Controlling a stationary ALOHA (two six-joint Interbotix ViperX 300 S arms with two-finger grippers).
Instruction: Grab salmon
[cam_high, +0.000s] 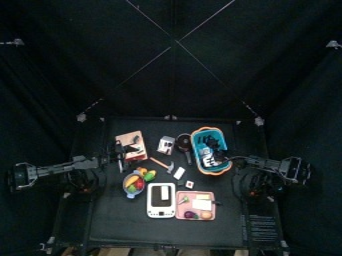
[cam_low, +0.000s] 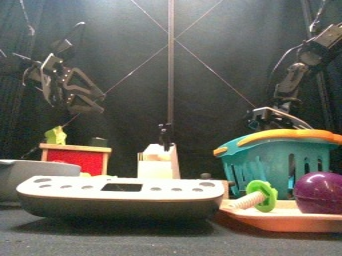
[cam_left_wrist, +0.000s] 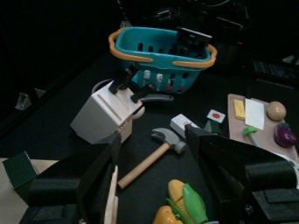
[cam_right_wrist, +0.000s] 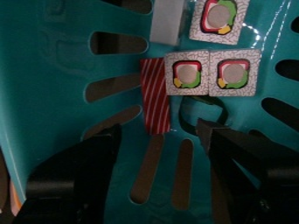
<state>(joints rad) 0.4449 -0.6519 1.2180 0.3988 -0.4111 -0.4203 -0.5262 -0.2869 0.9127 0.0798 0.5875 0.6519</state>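
The salmon (cam_right_wrist: 156, 92), a red strip with pale stripes, lies on the floor of the teal basket (cam_right_wrist: 70, 79) beside three square sushi pieces (cam_right_wrist: 187, 73). My right gripper (cam_right_wrist: 163, 171) hangs inside the basket just over the salmon, with its jaws wide open, one on each side and nothing between them. In the top view this gripper (cam_high: 225, 155) is over the orange-rimmed basket (cam_high: 209, 146) at the table's right. My left gripper (cam_left_wrist: 163, 188) stands open and empty over the table's left side (cam_high: 123, 152).
A white knife block (cam_left_wrist: 111, 109), a hammer (cam_left_wrist: 152, 157) and a corn cob (cam_left_wrist: 187, 203) lie mid-table. A pale tray (cam_high: 198, 205) with toy food and a white keypad device (cam_low: 120, 190) sit near the front edge. A red box (cam_low: 74, 158) stands at the left.
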